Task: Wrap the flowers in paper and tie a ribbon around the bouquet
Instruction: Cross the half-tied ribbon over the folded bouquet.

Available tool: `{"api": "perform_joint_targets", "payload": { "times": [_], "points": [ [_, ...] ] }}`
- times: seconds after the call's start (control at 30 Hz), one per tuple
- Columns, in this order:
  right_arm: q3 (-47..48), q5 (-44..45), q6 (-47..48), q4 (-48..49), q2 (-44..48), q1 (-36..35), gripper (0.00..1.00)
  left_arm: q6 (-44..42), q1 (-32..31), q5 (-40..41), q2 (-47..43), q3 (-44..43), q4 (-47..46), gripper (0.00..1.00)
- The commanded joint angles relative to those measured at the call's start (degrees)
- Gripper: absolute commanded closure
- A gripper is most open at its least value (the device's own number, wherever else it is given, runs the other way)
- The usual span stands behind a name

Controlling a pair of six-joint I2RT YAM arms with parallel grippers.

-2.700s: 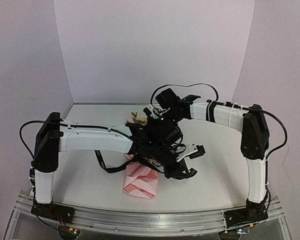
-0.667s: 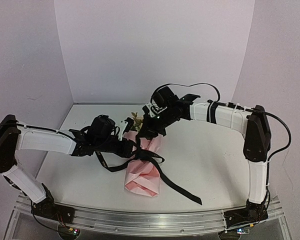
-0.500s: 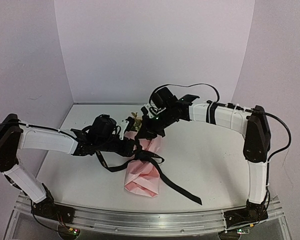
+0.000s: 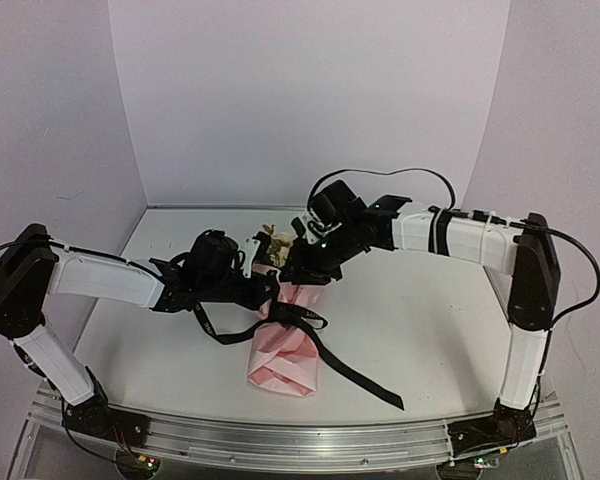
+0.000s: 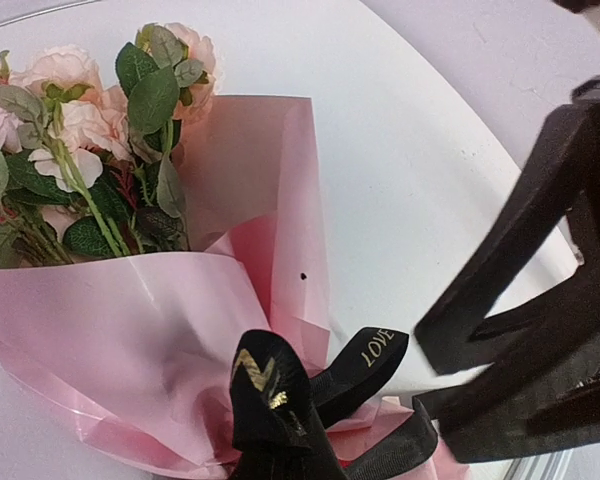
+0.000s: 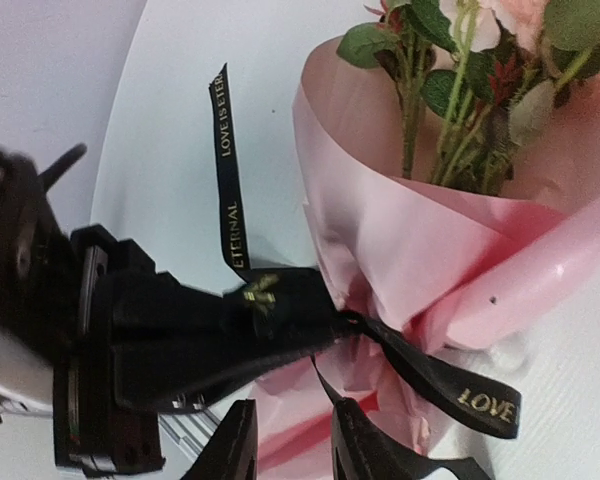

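The bouquet [image 4: 283, 355] lies on the table, its light-pink paper [image 5: 130, 330] folded in a cone around the flowers [image 5: 80, 120], which point toward the back wall. The black ribbon [image 4: 352, 376] with gold lettering crosses the cone's waist, and one tail trails to the front right. My left gripper [image 4: 265, 291] is shut on the ribbon at a bunched loop [image 6: 270, 295] beside the cone. My right gripper [image 6: 292, 445] hovers just over the waist, open, with pink paper showing between its fingers [image 6: 232, 450]. A "LOVE" loop [image 5: 368, 352] stands free.
A loose ribbon strand [image 6: 227, 170] runs across the white table [image 4: 430, 330] on the left gripper's side. Both forearms meet over the middle of the bouquet. The aluminium rail [image 4: 280, 445] marks the near edge, and lilac walls close the back and sides.
The left gripper has closed on the ribbon loop. The right gripper has opened and released the ribbon, and its arm has shifted slightly to the right.
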State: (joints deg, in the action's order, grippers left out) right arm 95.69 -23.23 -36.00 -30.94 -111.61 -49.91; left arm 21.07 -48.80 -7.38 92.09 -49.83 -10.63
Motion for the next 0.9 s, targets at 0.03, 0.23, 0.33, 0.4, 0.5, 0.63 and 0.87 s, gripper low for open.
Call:
{"api": "perform_joint_targets", "payload": {
  "times": [0.03,0.23,0.33,0.4,0.5,0.63,0.87],
  "points": [
    [-9.94,7.60,5.52,5.71,9.67,-2.43,0.59,2.41,0.10,2.09,-1.23,0.34,-3.43,1.00],
    [-12.28,9.87,13.32,7.17,6.55,-5.91,0.58,3.62,0.19,1.58,-2.04,0.68,-3.59,1.00],
    [-10.73,10.83,15.48,7.38,4.07,-6.08,0.57,3.90,0.33,1.18,-2.40,0.88,-3.60,1.00],
    [-9.32,10.76,16.15,7.38,2.20,-6.10,0.57,4.07,0.44,0.91,-2.61,1.03,-3.62,1.00],
    [-7.30,10.43,16.50,7.32,-0.09,-6.53,0.58,4.22,0.72,0.62,-2.86,1.19,-3.52,1.00],
    [-6.27,11.49,16.90,7.29,-1.86,-6.94,0.60,4.33,1.00,0.27,-3.04,1.25,-3.36,1.00],
    [-7.06,11.44,16.42,6.96,-1.29,-7.99,0.81,4.34,1.31,-0.23,-3.06,1.27,-3.17,1.00]
  ]
}}
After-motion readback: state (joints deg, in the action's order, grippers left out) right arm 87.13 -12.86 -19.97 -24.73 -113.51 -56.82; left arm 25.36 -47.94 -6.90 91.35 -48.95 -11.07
